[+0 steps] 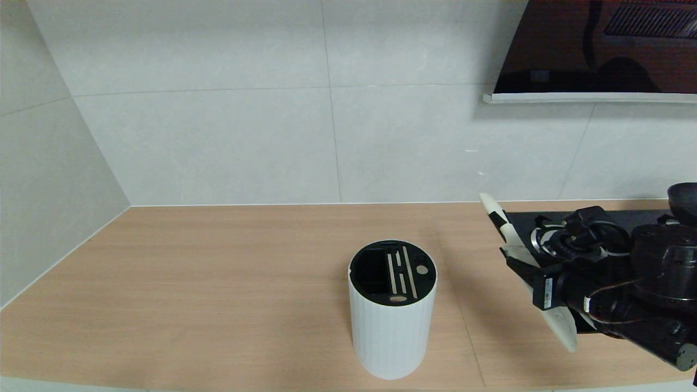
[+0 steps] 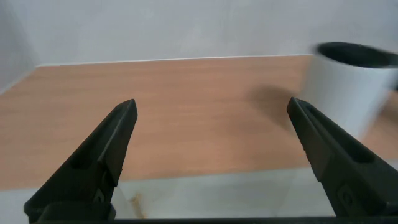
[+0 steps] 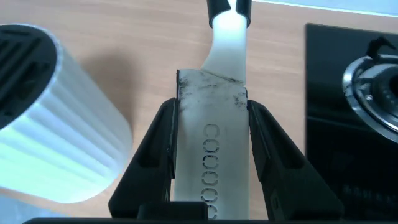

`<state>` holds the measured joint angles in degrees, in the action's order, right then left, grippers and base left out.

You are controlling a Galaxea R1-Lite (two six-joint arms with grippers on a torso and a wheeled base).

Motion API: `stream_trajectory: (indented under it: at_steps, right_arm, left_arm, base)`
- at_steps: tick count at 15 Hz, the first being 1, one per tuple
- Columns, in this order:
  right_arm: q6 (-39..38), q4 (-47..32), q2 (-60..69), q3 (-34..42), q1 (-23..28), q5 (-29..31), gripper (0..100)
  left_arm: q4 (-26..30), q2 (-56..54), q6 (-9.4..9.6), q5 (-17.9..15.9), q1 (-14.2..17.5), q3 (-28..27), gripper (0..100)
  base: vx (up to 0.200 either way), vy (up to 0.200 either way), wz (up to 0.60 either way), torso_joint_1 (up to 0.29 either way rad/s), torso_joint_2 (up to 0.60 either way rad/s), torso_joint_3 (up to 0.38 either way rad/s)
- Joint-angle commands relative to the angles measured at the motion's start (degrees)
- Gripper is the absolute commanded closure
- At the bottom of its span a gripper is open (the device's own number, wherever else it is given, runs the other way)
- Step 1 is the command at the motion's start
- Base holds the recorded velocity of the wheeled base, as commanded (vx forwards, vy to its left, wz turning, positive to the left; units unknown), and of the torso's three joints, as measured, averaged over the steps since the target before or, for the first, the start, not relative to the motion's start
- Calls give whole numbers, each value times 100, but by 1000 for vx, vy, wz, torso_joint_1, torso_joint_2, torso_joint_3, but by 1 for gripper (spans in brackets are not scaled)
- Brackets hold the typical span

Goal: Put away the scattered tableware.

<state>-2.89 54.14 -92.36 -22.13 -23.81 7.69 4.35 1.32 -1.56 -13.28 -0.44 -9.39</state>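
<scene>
The left gripper (image 2: 211, 109) is held level just short of the near edge of the wooden counter (image 1: 218, 283), its fingers spread wide and holding nothing. To its right stands the white ribbed holder (image 1: 392, 326), upright, its black slotted top (image 1: 393, 271) open to receive things. Further right, beside the black cooktop (image 1: 637, 218), the right gripper (image 3: 211, 124) is clamped across the middle of a long white utensil (image 1: 563, 326), held clear of the counter and tilted. The carry to the holder seems in hand; next the utensil likely needs bringing left over a slot, standing upright, then lowering in.
</scene>
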Motion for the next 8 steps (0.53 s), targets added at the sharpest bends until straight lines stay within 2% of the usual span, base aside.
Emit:
stream_trajectory:
  at_steps: [1, 4, 6, 8]
  right_arm:
    - [-10, -343, 218, -196, -115, 4, 100]
    - [-159, -1169, 341, -846, -159, 4, 100]
    - [-159, -1582, 332, -1321, -159, -13, 100]
    - [-159, -1951, 323, -1778, -212, -40, 100]
  left_arm:
    - [444, 1099, -64, -404, -26, -889, 0]
    - [426, 2619, -72, -905, -88, -1707, 0]
    - [426, 3358, -178, -1089, -114, -2261, 0]
    - [426, 4034, -178, -1151, -264, -2744, 0]
  base:
    - [0, 0, 0, 0, 0, 0]
    - [0, 0, 0, 0, 0, 0]
    - [0, 0, 0, 0, 0, 0]
    - [0, 0, 0, 0, 0, 0]
